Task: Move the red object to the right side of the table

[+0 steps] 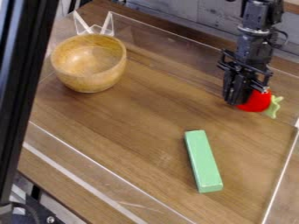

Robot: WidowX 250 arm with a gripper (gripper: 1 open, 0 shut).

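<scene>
My closed gripper (pixel 242 94) half hid the red object (pixel 257 101) near the wood-grain table's (pixel 140 122) clear right wall.

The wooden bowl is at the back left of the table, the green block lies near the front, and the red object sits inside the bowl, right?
Not quite. The wooden bowl is empty; the red object sits at the table's right side under the gripper. The camera view shows it. The green block is as you said.
</scene>
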